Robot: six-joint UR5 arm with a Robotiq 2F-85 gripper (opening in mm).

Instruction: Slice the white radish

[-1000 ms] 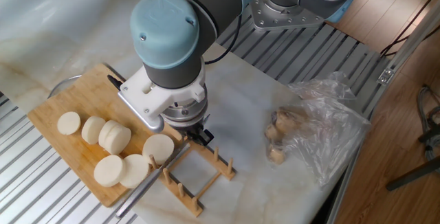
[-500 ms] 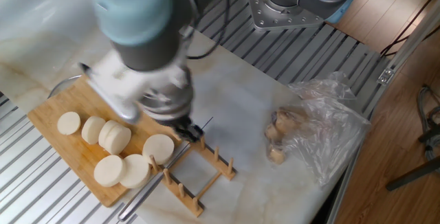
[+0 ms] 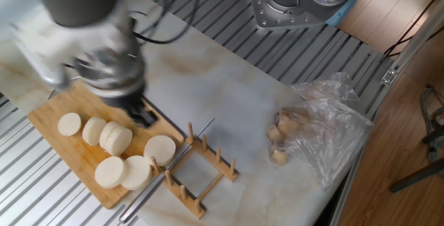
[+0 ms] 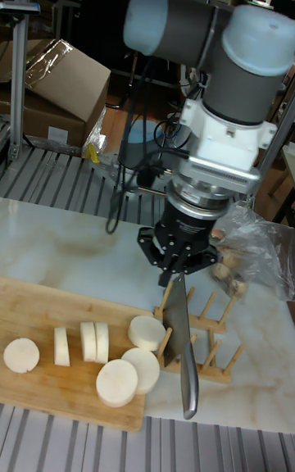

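The white radish lies cut into several round discs (image 3: pixel 116 138) on the wooden cutting board (image 3: pixel 52 146); the discs (image 4: pixel 117 382) also show in the tall fixed view. A knife (image 3: pixel 173 165) rests slantwise across a wooden peg rack (image 3: pixel 211 177), handle toward the table's front edge. My gripper (image 3: pixel 142 115) hangs blurred above the board's right end, up and left of the knife and apart from it. In the tall fixed view the gripper (image 4: pixel 182 265) sits just over the far end of the knife (image 4: pixel 187 374), fingers slightly apart, nothing in them.
A clear plastic bag (image 3: pixel 326 125) with brownish lumps (image 3: pixel 281 139) lies at the right of the marble top. The robot base (image 3: pixel 291 4) stands at the back. Ribbed metal surrounds the marble slab. Cardboard boxes (image 4: pixel 57 87) sit behind the table.
The arm has swung left and up, from over the rack to over the board's right end. The knife stays on the rack and the discs have not moved.
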